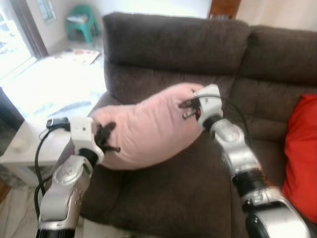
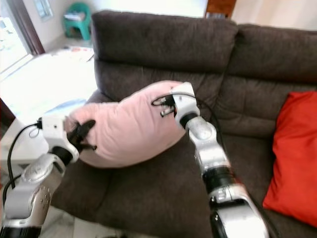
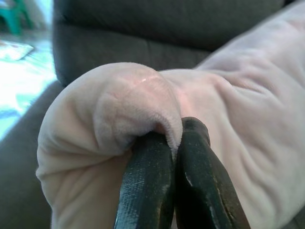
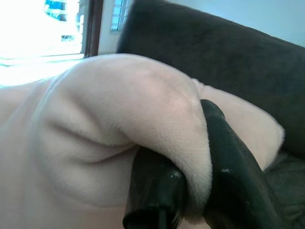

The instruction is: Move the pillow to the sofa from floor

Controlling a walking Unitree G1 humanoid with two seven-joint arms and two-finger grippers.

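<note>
Both arms on the pillow (image 1: 143, 130). My left gripper (image 1: 108, 136) is pinched closed on a fold at the pillow's left end; the left wrist view shows plush squeezed between the two fingers (image 3: 143, 191). My right gripper (image 1: 189, 108) is clamped on the upper right corner, fabric bunched between its fingers (image 4: 233, 176). The pillow hangs between the two grips, long axis running from my left fingers up and across to my right ones, right end higher, middle sagging down. It's over the sofa (image 1: 198, 188) seat, in front of the backrest; can't tell whether the underside is already touching the cushion or just clear of it. Judgement: transport is nearly done, what's left is lower and release. The seat lies straight below both grips, so the drop is short and neither arm needs to reach. Left end sits near the sofa's outer edge, so I'd bias toward the right before letting go. A red cushion (image 1: 303, 153) is well off to the right, no conflict.
</note>
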